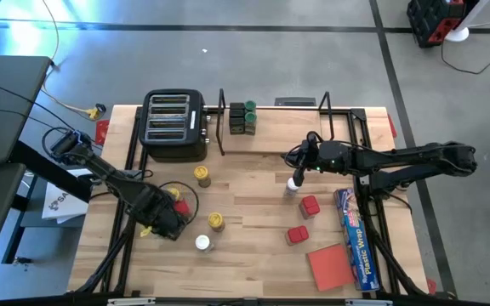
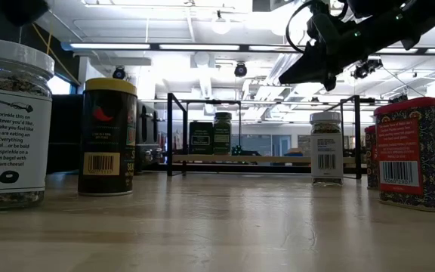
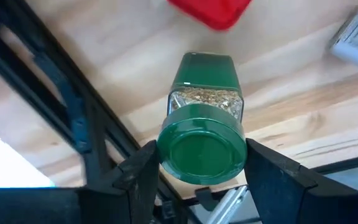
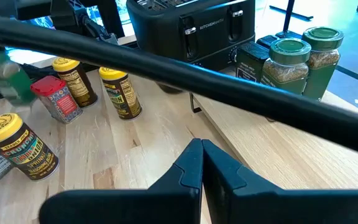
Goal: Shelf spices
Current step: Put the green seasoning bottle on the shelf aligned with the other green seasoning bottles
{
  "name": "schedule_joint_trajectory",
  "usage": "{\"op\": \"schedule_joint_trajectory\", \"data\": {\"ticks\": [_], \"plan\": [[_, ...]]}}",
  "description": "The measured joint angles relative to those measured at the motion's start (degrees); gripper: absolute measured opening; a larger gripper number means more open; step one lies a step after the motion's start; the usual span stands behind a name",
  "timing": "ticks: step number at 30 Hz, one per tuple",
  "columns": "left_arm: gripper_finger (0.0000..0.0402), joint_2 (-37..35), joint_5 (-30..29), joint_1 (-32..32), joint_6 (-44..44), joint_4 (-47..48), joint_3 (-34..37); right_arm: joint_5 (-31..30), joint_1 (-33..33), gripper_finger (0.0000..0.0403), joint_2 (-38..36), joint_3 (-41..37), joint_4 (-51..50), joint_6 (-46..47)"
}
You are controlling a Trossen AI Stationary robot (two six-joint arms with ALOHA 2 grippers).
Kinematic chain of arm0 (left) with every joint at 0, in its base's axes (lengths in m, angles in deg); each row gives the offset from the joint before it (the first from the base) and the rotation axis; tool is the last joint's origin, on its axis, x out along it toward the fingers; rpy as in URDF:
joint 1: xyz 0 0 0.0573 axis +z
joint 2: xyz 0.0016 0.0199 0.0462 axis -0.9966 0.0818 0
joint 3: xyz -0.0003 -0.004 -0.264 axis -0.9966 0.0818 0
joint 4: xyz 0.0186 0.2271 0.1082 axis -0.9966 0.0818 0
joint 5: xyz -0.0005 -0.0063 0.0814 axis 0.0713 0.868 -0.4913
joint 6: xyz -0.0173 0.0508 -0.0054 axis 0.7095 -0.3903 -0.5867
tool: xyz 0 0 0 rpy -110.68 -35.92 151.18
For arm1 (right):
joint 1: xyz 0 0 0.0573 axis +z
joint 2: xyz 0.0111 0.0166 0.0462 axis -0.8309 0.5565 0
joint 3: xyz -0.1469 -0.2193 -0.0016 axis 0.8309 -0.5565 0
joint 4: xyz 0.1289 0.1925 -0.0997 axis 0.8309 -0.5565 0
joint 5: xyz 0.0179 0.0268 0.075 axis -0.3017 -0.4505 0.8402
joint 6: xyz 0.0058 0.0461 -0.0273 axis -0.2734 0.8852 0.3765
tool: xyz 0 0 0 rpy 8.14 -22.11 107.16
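Observation:
My left gripper [image 3: 201, 171] is over the table's near left [image 1: 165, 223], shut on a spice jar [image 3: 204, 93] that has a green lid and a green label. In the high view the gripper hides this jar. My right gripper [image 4: 201, 163] hangs shut and holding nothing above a white-lidded jar [image 1: 292, 185], in front of the shelf [image 1: 330, 127]. Several dark and green jars [image 1: 243, 117] stand on the shelf's board at its left end. Yellow-lidded jars [image 1: 202, 176] [image 1: 216, 222], two white-lidded jars [image 1: 202, 243] and three red tins [image 1: 310, 205] [image 1: 297, 235] stand on the table. My left gripper pinches the jar's green lid [image 3: 166, 155] between its two fingers [image 3: 138, 177], one on each side of the rim. The fingers come from above, pointing down. The jar hangs upright below them and looks lifted off the table.
A black toaster [image 1: 174, 125] stands at the far left beside the shelf. A flat red pad [image 1: 330, 265] and a long blue plastic-wrap box [image 1: 356, 238] lie at the near right. A red tin [image 3: 210, 12] stands close to the held jar. Bare wood lies mid-table.

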Motion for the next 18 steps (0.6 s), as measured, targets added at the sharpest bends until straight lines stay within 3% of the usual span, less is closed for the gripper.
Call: {"op": "schedule_joint_trajectory", "data": {"ticks": [10,18], "plan": [[0.0200,0.0,-7.3,10.0,-17.5,4.7,-16.9,0.0,0.0,0.0000,0.0,0.0,0.4,0.0],[0.0189,5.4,-10.0,27.3,-45.1,2.5,-21.7,0.0,0.0,0.0000,0.0,0.0,0.4,0.0]]}}
